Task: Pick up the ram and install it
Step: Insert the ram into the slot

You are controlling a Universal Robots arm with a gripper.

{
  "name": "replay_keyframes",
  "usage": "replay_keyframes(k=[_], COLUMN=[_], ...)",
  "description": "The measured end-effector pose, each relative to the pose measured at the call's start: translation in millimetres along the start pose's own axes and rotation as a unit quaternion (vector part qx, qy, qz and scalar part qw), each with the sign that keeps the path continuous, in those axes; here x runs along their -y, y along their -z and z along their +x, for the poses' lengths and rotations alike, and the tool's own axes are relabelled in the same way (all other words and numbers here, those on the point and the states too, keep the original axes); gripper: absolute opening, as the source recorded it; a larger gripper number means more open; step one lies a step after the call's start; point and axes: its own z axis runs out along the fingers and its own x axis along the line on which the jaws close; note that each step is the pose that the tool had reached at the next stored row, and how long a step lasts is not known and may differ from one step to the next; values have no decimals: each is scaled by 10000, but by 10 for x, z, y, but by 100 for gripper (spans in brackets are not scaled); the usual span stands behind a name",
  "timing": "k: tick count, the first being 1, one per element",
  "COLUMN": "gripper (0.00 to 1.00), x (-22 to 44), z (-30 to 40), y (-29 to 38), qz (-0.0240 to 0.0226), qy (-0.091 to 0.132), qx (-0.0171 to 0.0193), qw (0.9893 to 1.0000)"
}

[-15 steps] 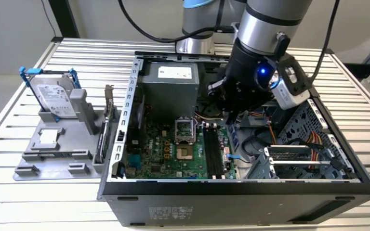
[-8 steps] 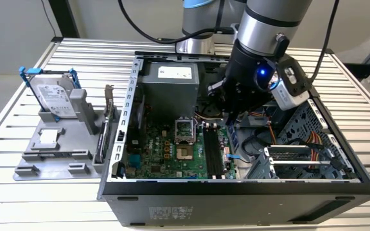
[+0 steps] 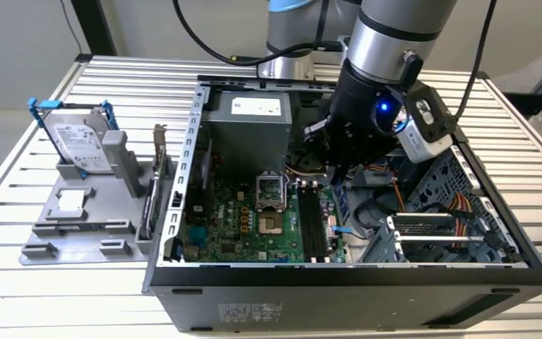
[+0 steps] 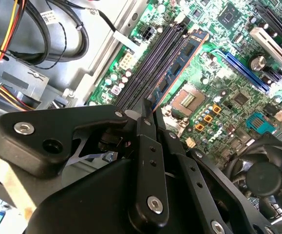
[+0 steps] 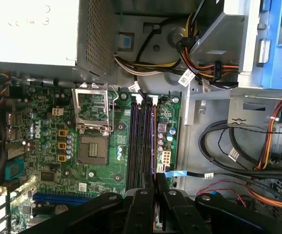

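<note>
The open computer case lies on the slatted bench, and the arm reaches down into it. The gripper hangs over the green motherboard, above the far end of the long black slots.

The ram stands on its edge along the row of slots, in the exterior view on the side away from the processor socket. In the first wrist view the ram appears as a thin line. This line runs straight to the gripper. The fingers are drawn together, and their tips are near the middle of the stick. I cannot tell if they pinch it or only touch it.

At the exterior view's left, well apart, a hard drive stands in a grey holder.
</note>
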Motion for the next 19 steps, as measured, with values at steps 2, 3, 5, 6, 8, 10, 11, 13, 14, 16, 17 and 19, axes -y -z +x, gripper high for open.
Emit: replay_keyframes(k=[2,3,5,6,8,10,11,13,14,16,17,19], gripper=[0,0,0,0,0,0,0,0,0,0,0,0], x=[0,-1,-1,-1,-1,-2,-2,-1,-2,-2,-2,-2], z=[0,-1,-1,-1,-2,-2,-2,-2,-2,-2,-3,-3], y=[-3,-9,-20,-27,-43,-53,-56,-59,-64,-69,-68,-68], qz=[-1,-2,0,0,2,10,14,13,11,14,15,15], qy=[0,0,0,0,-2,-21,-47,-107,-146,-189,-188,-188], qx=[0,1,0,0,0,-1,-2,-4,-5,-7,-7,-6], qw=[10000,10000,10000,10000,10000,10000,10000,9999,9999,9998,9998,9998])
